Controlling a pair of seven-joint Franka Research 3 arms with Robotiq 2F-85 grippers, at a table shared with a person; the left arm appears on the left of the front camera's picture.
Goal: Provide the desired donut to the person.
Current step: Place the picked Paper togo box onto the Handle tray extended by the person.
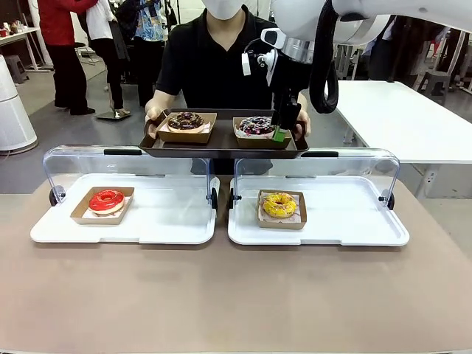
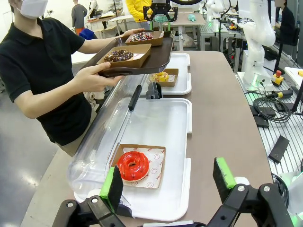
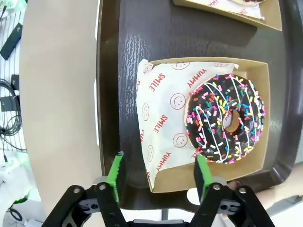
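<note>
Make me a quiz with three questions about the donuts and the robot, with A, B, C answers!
1. Where is the red donut?
A. on the white tray on the robot's left
B. on the dark tray
C. on the bare table

2. How many donuts sit on the dark tray the person holds?
A. one
B. two
C. four

3. How are the right gripper's fingers?
A. shut on a donut
B. shut on nothing
C. open

Answers:
1 A, it lies in its box in front of the left clear lid.
2 B, a chocolate donut and a sprinkled donut.
3 C, its green pads stand apart over the sprinkled donut's box edge.
</note>
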